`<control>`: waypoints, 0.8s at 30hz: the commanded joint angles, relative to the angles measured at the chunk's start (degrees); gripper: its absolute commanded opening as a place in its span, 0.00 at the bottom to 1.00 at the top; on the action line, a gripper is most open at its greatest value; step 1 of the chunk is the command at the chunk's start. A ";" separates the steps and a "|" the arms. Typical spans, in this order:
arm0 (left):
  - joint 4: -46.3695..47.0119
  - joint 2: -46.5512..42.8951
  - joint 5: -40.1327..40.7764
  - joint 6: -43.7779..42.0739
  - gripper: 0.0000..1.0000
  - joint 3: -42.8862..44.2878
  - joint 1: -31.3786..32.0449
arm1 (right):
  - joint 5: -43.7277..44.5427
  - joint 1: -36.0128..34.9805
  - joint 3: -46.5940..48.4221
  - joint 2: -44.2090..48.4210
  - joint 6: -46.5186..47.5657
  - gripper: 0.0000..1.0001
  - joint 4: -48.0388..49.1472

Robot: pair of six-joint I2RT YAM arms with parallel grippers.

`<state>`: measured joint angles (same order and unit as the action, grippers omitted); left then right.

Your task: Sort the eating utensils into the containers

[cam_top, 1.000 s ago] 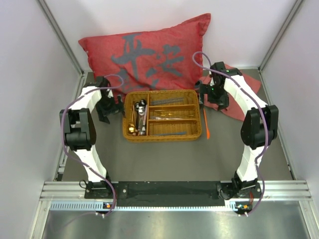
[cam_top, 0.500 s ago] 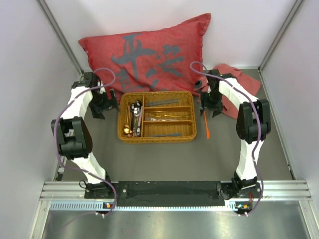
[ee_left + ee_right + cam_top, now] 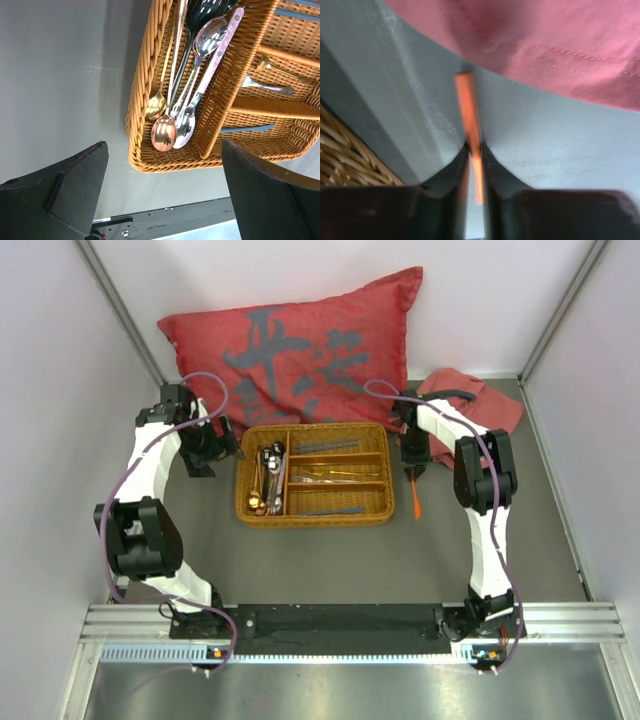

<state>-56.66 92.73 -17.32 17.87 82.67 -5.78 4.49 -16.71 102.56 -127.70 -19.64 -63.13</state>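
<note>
An orange knife (image 3: 414, 496) lies just right of the wicker tray (image 3: 312, 519), and my right gripper (image 3: 411, 468) is shut on its far end. In the right wrist view the knife (image 3: 469, 107) is pinched between the two fingers of the right gripper (image 3: 475, 152). The tray's long left compartment holds spoons (image 3: 268, 480), among them a copper one (image 3: 164, 135), a silver one (image 3: 186, 131) and a gold one (image 3: 156, 106). Gold forks (image 3: 335, 472) and dark blue pieces (image 3: 335, 510) lie in the shorter compartments. My left gripper (image 3: 200, 455) stands open left of the tray, empty (image 3: 165, 200).
A large red cushion (image 3: 300, 350) leans behind the tray. A crumpled red cloth (image 3: 470, 405) lies at the back right, close behind the knife's end (image 3: 545, 45). The tray's corner (image 3: 345, 160) is close on the right gripper's left side.
My right gripper has come down beside the tray and shut on the orange knife. The left arm has lifted, still open. The tray sits slightly further left.
</note>
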 commanded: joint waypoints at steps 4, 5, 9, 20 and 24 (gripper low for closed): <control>0.68 -3.08 -1.48 1.12 0.98 -0.06 0.07 | 2.81 -2.45 -2.71 -3.70 -1.10 0.00 -0.59; 0.76 -3.17 -1.75 1.12 0.98 -0.14 0.16 | 2.28 -2.45 -4.03 -3.18 -1.02 0.00 -0.15; 0.77 -3.34 -2.19 1.20 0.98 -0.06 0.16 | 2.10 -2.36 -5.36 1.30 -0.75 0.00 1.43; 1.38 -2.64 -4.30 1.12 0.98 -0.06 0.24 | -1.32 -2.36 5.88 12.47 6.45 0.00 -0.23; 1.64 -2.38 -5.18 1.12 0.98 0.03 0.33 | -3.17 -2.62 12.38 13.53 9.61 0.00 -2.43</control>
<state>-56.60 91.77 -20.78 18.98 82.67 -5.78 3.75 -18.46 107.09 -120.01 -14.48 -63.79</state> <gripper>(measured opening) 0.983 0.026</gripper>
